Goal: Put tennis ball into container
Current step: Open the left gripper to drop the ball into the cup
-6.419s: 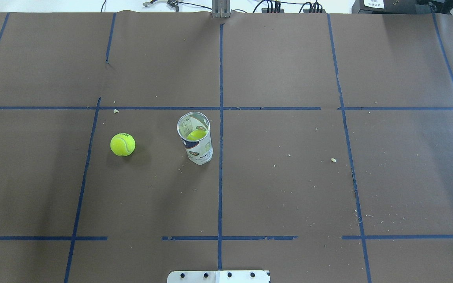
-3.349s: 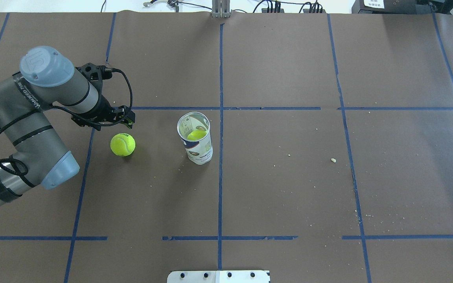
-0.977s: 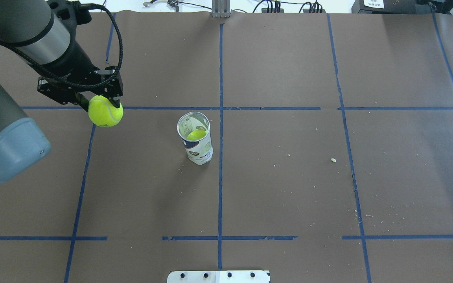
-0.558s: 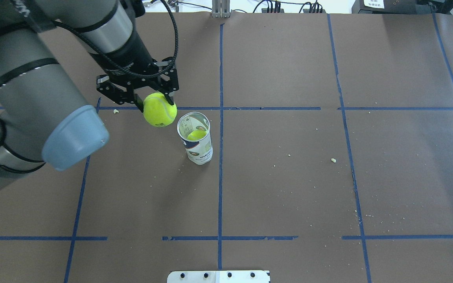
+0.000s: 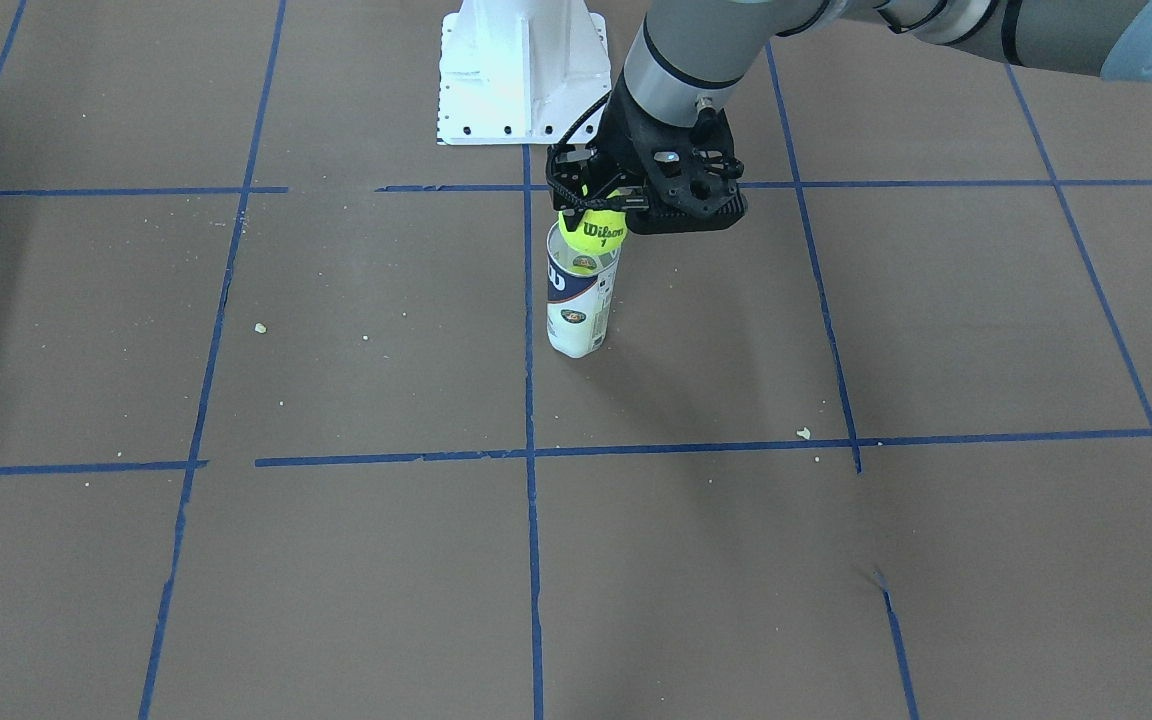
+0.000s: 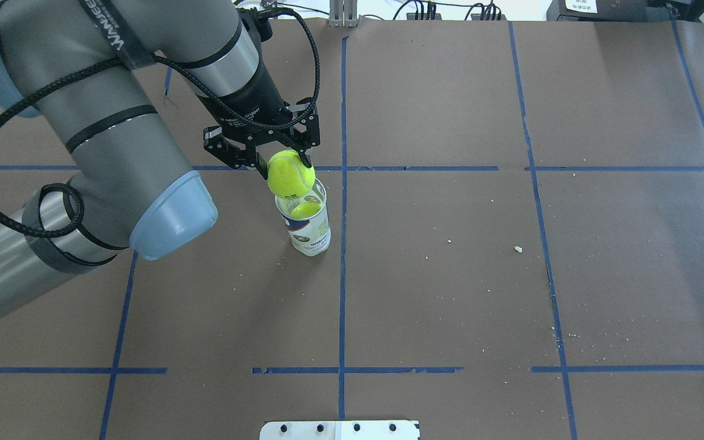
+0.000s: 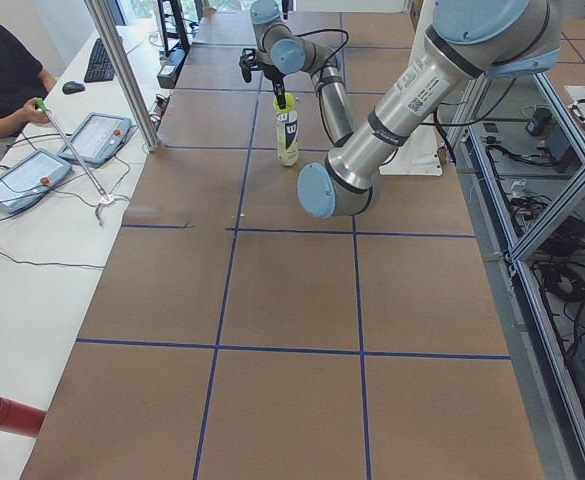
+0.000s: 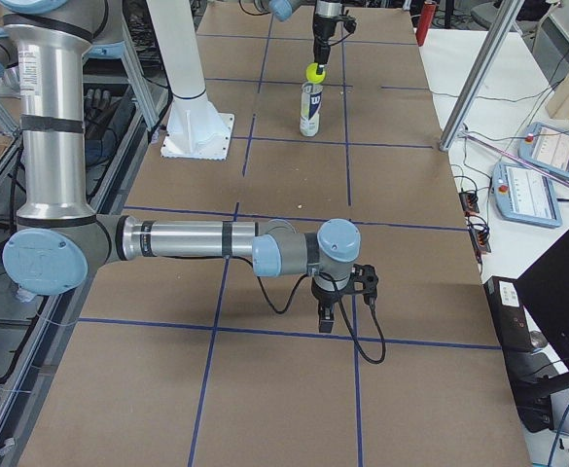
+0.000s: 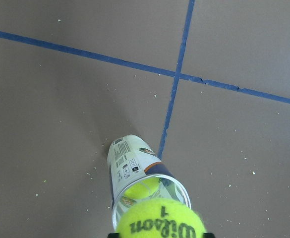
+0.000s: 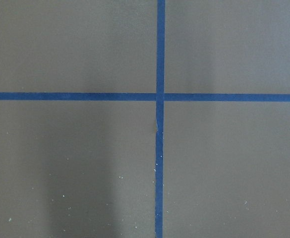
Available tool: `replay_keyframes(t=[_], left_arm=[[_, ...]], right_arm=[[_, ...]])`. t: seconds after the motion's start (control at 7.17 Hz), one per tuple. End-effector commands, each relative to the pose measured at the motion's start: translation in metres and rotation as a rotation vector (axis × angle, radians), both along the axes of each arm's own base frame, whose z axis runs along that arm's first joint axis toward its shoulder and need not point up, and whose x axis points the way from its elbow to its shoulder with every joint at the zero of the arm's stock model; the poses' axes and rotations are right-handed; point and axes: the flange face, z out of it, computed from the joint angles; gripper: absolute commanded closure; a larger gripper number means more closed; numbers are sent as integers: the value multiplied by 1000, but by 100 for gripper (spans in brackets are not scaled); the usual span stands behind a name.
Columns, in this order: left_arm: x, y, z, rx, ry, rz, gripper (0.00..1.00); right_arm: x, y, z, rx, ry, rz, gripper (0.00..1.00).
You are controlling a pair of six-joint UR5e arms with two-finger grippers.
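Observation:
My left gripper (image 6: pixel 287 169) is shut on the yellow-green Wilson tennis ball (image 6: pixel 291 173), holding it just above the open mouth of the container (image 6: pixel 310 235). The container is a clear tube with a navy-and-white label, standing upright near the table's centre line. A second ball (image 6: pixel 305 210) lies inside it. In the left wrist view the held ball (image 9: pixel 160 220) fills the bottom edge, over the container's rim (image 9: pixel 149 181). From the front, the ball (image 5: pixel 593 229) overlaps the container's top (image 5: pixel 576 310). My right gripper (image 8: pixel 339 309) hangs low over bare table far from both; I cannot tell whether it is open or closed.
The white robot base (image 5: pixel 521 70) stands behind the container. Blue tape lines grid the brown table cover. A small crumb (image 6: pixel 517 249) lies to the right. A seated operator (image 7: pixel 2 80) and tablets (image 7: pixel 22 175) are beyond the far table edge.
The left arm has carried the ball to the right, from beside the container to directly over its mouth. The container has not moved.

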Motion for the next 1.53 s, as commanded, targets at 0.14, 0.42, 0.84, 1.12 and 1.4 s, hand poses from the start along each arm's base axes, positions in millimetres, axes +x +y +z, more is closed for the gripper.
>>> replay_keyframes(t=[0.14, 0.42, 0.84, 1.12, 1.4], left_arm=[[5, 1, 8, -2, 2, 8, 100], [-4, 10, 8, 6, 14, 6, 0], [-8, 14, 11, 3, 24, 16, 0], [-26, 24, 16, 17, 33, 7, 0], [-83, -14, 59, -17, -11, -101, 0]], right_arm=[[0, 0, 0, 0, 0, 0, 0], [0, 0, 0, 0, 0, 0, 0], [0, 0, 0, 0, 0, 0, 0], [0, 0, 0, 0, 0, 0, 0], [0, 0, 0, 0, 0, 0, 0]])
